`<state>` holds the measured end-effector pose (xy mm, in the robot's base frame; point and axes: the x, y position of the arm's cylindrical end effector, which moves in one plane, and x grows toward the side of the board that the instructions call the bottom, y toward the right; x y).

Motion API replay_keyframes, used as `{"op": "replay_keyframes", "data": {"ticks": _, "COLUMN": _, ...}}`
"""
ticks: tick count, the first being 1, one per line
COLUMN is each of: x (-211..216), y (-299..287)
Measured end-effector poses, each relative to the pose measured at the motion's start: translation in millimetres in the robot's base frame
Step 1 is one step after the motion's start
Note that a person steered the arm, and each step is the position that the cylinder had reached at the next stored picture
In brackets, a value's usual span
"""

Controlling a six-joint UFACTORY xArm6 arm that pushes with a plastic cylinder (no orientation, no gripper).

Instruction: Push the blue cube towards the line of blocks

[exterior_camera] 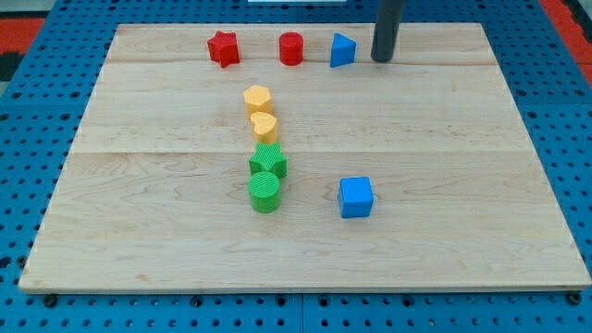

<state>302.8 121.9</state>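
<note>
Jaws do not exist on this arm, so nothing is apart, together or clamped; it ends in a dark rod, and my tip [382, 59] rests on the far part of the wooden board [481, 231], just right of the blue wedge [342, 50]. That wedge sits in a far row with the red cylinder [291, 48] and the red star [223, 48] to its left. The blue cube [355, 197] lies well apart from my tip, on the near side of the board and a little left of it. To the cube's left runs the line of blocks, near to far: green cylinder [265, 191], green star [268, 163], yellow heart [264, 126] and yellow hexagon [257, 97], each touching or almost touching the next. The cube stands level with the green cylinder, with bare board between them. I judge the push has not begun: my tip is on the wrong side and far away, and it would need to come round to the cube's right face so that a leftward slide carries the cube towards the line.
</note>
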Motion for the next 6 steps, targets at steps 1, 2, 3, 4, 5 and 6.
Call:
{"op": "replay_keyframes", "data": {"ticks": 1, "x": 97.9, "y": -3.0}}
{"op": "replay_keyframes", "data": {"ticks": 2, "x": 168.5, "y": -44.3}}
{"op": "replay_keyframes", "data": {"ticks": 3, "x": 223.2, "y": -68.9}}
{"op": "replay_keyframes", "data": {"ticks": 4, "x": 242.1, "y": -70.8}}
{"op": "replay_keyframes", "data": {"ticks": 5, "x": 241.9, "y": -43.2}}
{"op": "replay_keyframes", "data": {"ticks": 6, "x": 245.2, "y": -8.1}}
